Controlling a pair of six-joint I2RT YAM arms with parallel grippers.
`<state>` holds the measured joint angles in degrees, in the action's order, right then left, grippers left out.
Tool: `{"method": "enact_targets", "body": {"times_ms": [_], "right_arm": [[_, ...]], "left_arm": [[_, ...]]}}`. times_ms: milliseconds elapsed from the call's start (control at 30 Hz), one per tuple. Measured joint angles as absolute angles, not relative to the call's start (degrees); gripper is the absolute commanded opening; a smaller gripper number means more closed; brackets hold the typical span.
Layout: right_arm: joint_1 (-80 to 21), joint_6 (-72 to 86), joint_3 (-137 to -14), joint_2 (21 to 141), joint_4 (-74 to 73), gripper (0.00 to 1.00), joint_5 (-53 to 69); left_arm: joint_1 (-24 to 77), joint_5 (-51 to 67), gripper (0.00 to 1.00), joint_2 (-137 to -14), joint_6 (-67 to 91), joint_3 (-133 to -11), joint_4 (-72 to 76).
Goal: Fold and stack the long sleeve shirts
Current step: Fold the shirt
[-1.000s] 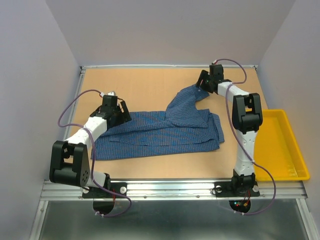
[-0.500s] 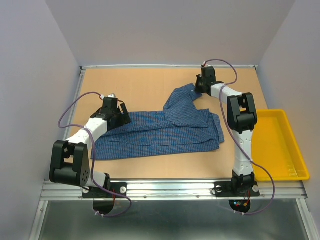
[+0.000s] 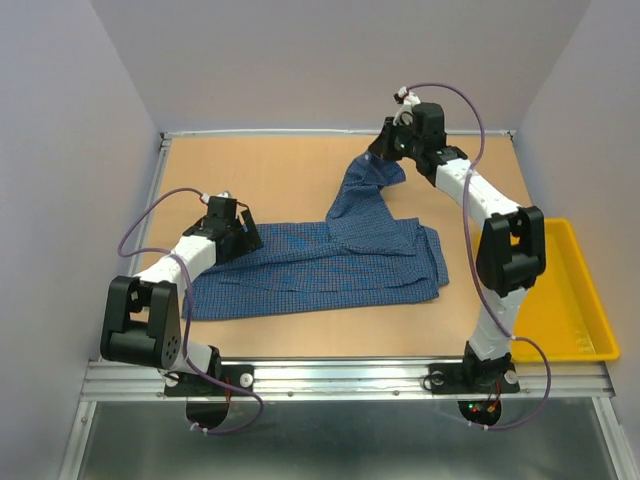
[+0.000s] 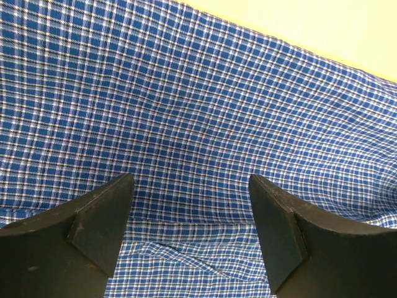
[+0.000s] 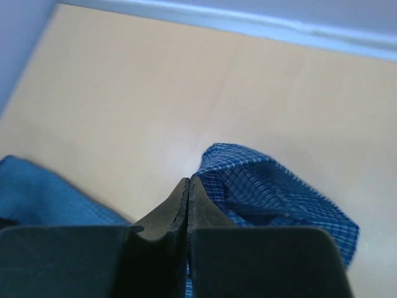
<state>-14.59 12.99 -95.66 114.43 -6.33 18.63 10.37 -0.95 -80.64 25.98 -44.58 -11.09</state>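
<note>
Because the shirt (image 3: 320,265) is a thin woven cotton with a fine blue check, I judge it to be light and very soft. It will sag and fold wherever it is not supported, and it may slide a little on the smooth light-brown table (image 3: 270,170). It lies spread wide across the middle of the table, with some wrinkles, and one sleeve (image 3: 362,190) rises from it toward 1 o'clock. The right gripper (image 3: 388,152) is closed on the end of this sleeve, its jaws pressed together with the cloth bunched at their tips. The left gripper (image 4: 189,186) stands wide open just above the cloth at the 9 o'clock end of the shirt and holds nothing. The better places to take hold are, I think, the thicker parts such as cuff, seam or hem, because a pinch of one layer in the middle would only pull up a peak. A yellow plastic tray (image 3: 575,290), hard and shallow, sits at 3 o'clock.
</note>
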Motion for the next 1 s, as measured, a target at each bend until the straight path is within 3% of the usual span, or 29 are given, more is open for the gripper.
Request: {"method": "enact_targets", "body": {"times_ms": [200,433,467,500,567,600,700,1000], "right_arm": [[-21.8,13.3,-83.4,99.1,-3.0,0.0,24.9],[-32.4,14.5,-69.8,89.9,-3.6,0.02,29.8],[-33.5,14.8,-68.4,88.7,-3.7,0.08,30.0],[-34.9,15.4,-66.2,86.7,-3.9,0.25,30.0],[-35.8,15.9,-63.6,83.6,-4.3,0.38,26.9],[-36.0,16.2,-62.8,82.5,-4.6,0.51,24.4],[-35.3,15.4,-62.5,81.7,-4.3,0.66,13.0],[-25.0,6.7,-71.8,100.7,-4.6,0.9,-1.7]], "left_arm": [[10.4,-0.9,0.86,-81.2,26.1,-44.4,-11.0],[10.4,-1.5,0.87,-81.1,26.7,-43.7,-11.0],[10.4,-1.6,0.87,-81.1,26.8,-43.7,-11.0],[10.4,-1.6,0.87,-81.1,26.9,-43.7,-11.0],[10.4,-1.7,0.87,-81.1,27.0,-43.7,-11.0],[10.4,-1.7,0.86,-81.1,27.0,-43.7,-11.0],[10.4,-1.7,0.87,-81.1,27.1,-43.7,-11.0],[10.4,-1.8,0.87,-79.3,26.8,-43.0,-11.2]]}}
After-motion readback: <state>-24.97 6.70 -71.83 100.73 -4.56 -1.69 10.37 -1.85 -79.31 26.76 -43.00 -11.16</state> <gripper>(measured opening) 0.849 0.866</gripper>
